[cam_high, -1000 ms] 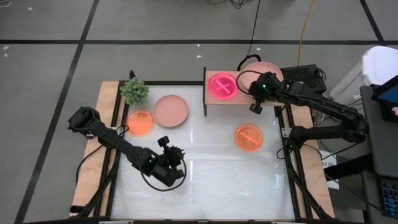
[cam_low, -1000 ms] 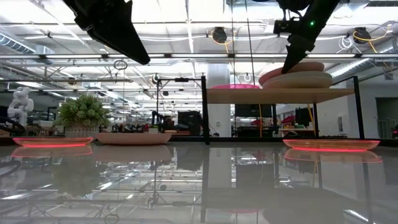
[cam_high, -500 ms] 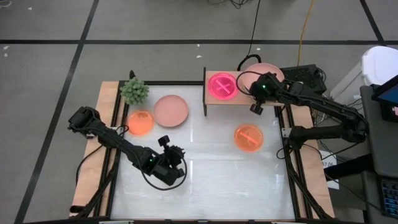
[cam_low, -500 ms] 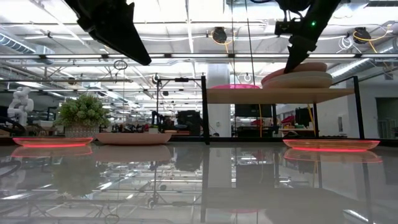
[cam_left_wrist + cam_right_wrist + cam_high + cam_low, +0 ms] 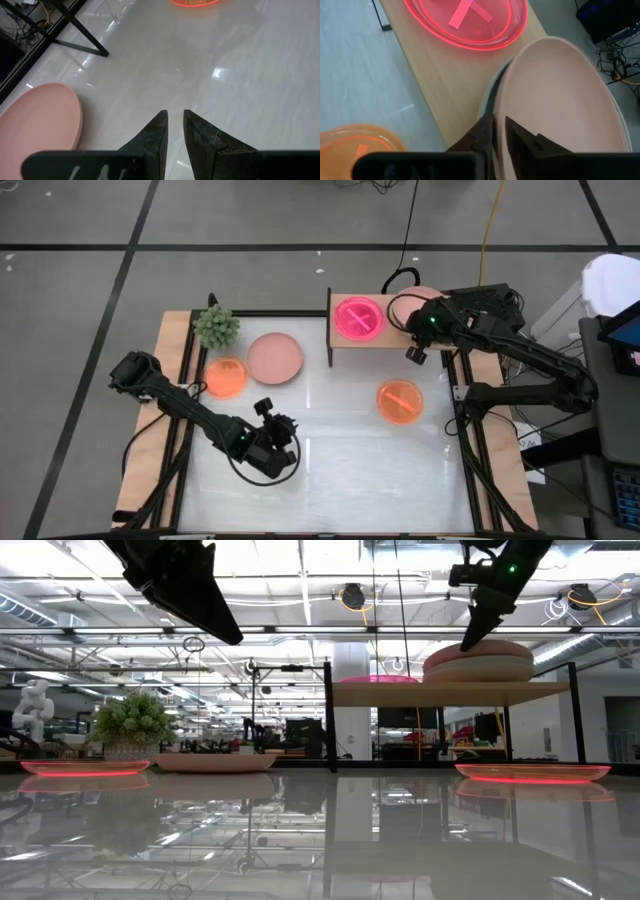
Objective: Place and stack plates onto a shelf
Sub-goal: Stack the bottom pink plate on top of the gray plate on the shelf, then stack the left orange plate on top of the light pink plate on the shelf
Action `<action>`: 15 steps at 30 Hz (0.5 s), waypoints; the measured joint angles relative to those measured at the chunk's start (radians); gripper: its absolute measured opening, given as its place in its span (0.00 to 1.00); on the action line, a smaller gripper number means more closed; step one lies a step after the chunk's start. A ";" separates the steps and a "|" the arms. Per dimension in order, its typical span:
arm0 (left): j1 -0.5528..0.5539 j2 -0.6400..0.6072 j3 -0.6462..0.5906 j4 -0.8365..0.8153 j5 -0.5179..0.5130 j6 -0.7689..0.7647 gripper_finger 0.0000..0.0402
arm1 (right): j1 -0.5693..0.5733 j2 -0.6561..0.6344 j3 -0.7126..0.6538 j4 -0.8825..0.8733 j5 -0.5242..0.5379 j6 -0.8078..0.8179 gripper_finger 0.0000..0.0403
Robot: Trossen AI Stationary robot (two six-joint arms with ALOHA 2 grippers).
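On the right end of the wooden shelf (image 5: 390, 342) lies a stack of large plates (image 5: 480, 667). Its top one is a salmon-pink plate (image 5: 555, 95). My right gripper (image 5: 499, 127) is at that plate's near-left rim, fingers almost together. A neon pink plate (image 5: 357, 317) lies flat on the shelf's left half. On the table lie two orange plates (image 5: 400, 400) (image 5: 226, 376) and another salmon plate (image 5: 275, 358). My left gripper (image 5: 283, 430) hangs over the table's near left, fingers nearly together with nothing between them. My right gripper has the top salmon plate's rim (image 5: 498, 102) in the narrow gap between its two fingers. The fingers slant down from the table's right. The plate lies on the stack below it, almost level.
A small spiky green plant (image 5: 216, 326) stands at the far left corner. The shelf's dark side supports (image 5: 329, 715) stand on the table. Bare white tabletop (image 5: 340, 450) spreads across the middle and near side.
The top salmon plate was tilted on the stack a second ago, with its left rim low. It now lies flatter on the plates below it.
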 joint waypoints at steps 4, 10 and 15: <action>0.000 0.000 0.000 0.000 0.000 -0.004 0.17 | 0.000 -0.024 0.000 -0.016 -0.001 0.007 0.18; 0.000 0.000 0.000 -0.006 0.000 -0.003 0.17 | 0.031 -0.081 0.000 -0.014 -0.070 0.069 0.25; 0.000 0.000 0.000 -0.017 0.000 0.024 0.17 | 0.142 -0.107 0.000 -0.007 -0.082 0.180 0.24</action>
